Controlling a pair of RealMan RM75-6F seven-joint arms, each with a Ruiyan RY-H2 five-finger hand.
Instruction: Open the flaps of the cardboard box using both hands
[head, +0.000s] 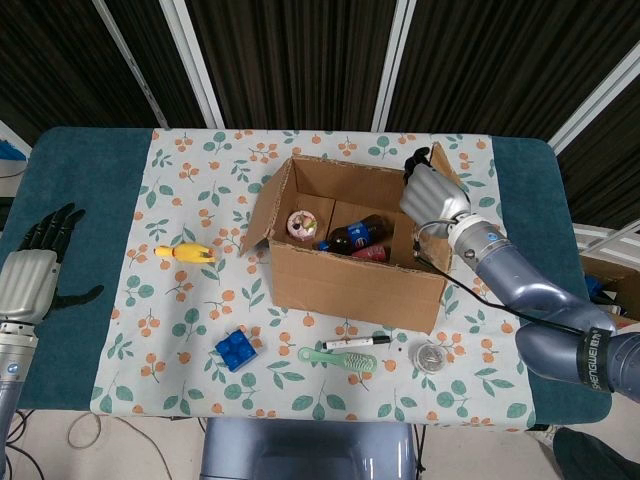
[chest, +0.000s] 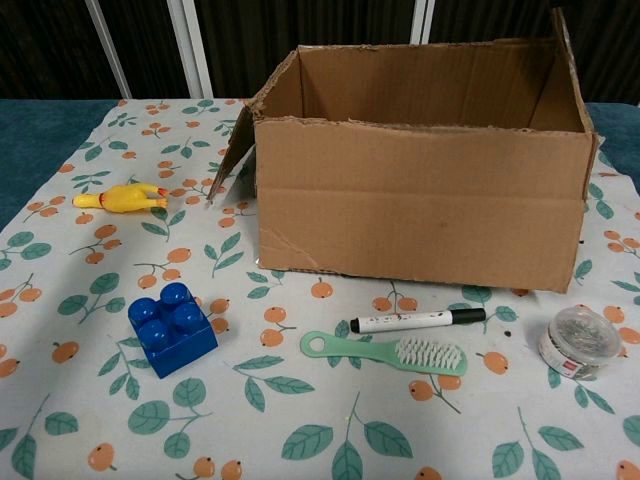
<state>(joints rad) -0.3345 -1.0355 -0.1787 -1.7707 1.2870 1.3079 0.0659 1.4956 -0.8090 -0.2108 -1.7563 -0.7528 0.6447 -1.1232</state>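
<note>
The cardboard box stands mid-table with its top open; a pink item and dark bottles lie inside. Its left flap hangs outward, also seen in the chest view. My right hand lies against the inner face of the right flap, which stands nearly upright, and its dark fingers curl at the flap's far edge. My left hand rests open over the teal table edge at far left, well away from the box. The chest view shows the box front but neither hand.
A yellow rubber chicken lies left of the box. In front of it are a blue brick, a black marker, a green brush and a small round tin. The patterned cloth covers the table's middle.
</note>
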